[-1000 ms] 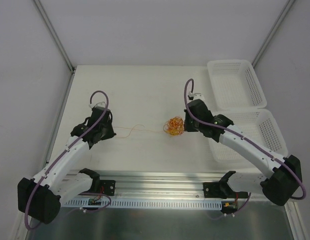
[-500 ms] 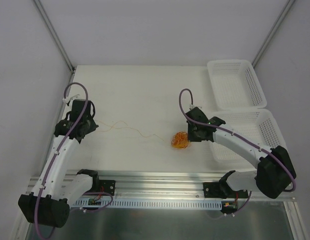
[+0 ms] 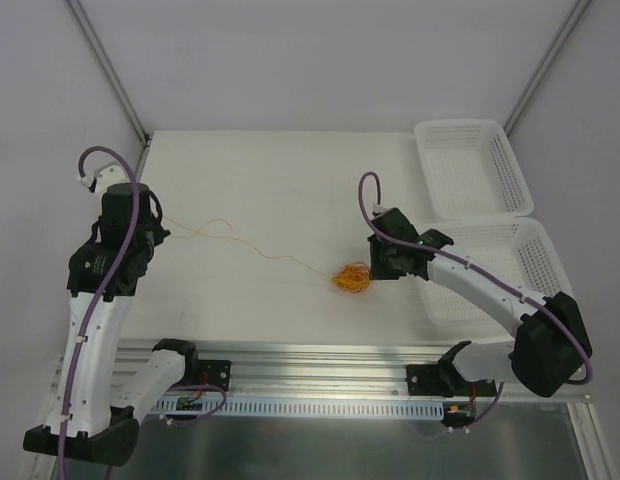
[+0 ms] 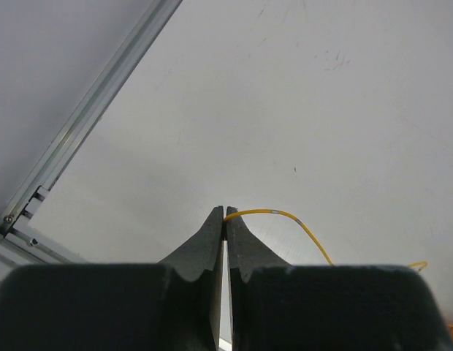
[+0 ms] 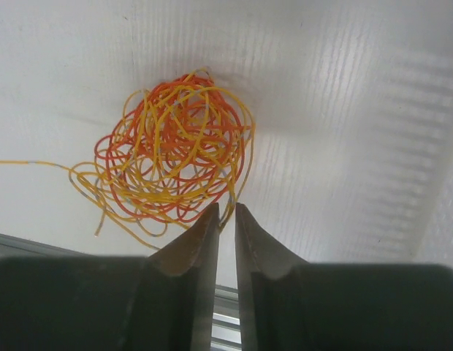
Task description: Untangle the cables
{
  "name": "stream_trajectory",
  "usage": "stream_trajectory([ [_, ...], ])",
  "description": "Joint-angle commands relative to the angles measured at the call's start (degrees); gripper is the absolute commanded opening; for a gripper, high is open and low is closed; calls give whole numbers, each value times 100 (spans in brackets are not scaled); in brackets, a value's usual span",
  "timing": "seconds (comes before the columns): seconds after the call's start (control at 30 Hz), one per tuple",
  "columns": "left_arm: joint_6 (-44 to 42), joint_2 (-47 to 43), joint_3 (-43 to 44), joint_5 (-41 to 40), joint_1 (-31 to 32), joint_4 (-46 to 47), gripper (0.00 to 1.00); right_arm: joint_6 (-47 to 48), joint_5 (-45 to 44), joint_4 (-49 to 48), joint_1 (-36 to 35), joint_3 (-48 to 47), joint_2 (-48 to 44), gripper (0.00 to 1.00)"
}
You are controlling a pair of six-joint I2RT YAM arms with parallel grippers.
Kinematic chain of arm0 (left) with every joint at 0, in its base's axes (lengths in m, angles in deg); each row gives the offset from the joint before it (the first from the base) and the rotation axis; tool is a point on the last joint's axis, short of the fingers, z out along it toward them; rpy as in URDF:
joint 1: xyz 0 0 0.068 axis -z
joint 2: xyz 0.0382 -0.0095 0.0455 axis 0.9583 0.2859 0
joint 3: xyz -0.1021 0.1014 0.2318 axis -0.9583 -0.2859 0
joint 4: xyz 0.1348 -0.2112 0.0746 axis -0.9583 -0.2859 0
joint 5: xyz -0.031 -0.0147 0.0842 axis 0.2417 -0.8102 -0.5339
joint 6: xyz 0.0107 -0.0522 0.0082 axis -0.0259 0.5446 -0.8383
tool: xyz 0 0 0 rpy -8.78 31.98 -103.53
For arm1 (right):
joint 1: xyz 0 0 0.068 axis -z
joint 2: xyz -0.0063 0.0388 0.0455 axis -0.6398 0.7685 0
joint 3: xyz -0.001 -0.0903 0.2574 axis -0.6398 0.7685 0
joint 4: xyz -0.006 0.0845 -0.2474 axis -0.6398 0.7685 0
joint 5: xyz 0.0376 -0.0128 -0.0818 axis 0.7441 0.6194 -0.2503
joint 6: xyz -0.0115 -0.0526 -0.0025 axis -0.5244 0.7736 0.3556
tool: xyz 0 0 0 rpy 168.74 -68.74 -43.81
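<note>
the left gripper (image 4: 224, 215) is pinched fully closed on the end of one yellow strand (image 4: 285, 213), which arcs out from between its fingertips; the tight nip looks meant to keep so thin a wire from slipping while it is drawn out. from there the strand runs in a loose, wavy line across the white table (image 3: 270, 170) to the tangle (image 3: 352, 278), the knot of red-orange and yellow cables (image 5: 175, 153) that everything else sits around. the left gripper is well apart from the tangle, on its left in the top view, with the strand raised near the jaws and slack along its run, so the pull is not yet taut. the right gripper (image 5: 226, 210) hangs just beside the tangle on its right, tips pointing at the near edge of the bundle, jaws parted by only a thin slit. a yellow loop passes right at the tips, but i cannot tell that any wire is gripped. it seems stationed there to anchor the knot while the other arm draws one wire free. two white baskets (image 3: 470, 165) stand further right of the tangle, untouched. most of the cables are wound together, so the job looks early.
</note>
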Motion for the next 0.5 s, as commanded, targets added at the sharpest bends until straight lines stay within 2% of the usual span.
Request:
stream_trajectory([
  [0.0,-225,132,368,-188,-44,-130,0,143,171,-56,-4,-60,119,20],
  [0.1,-225,413,132,304,-44,2,0,169,163,-170,-74,-60,85,39],
  [0.13,-173,536,61,418,-44,11,0,186,172,-127,-83,-112,50,51],
  [0.23,2,625,-446,1103,-44,203,0,466,85,23,-258,-437,-99,65],
  [0.3,73,599,-755,1701,-44,527,0,616,58,-20,-477,-691,-100,68],
  [0.47,91,511,-1538,2098,-44,951,0,380,128,-257,-943,-1175,575,73],
])
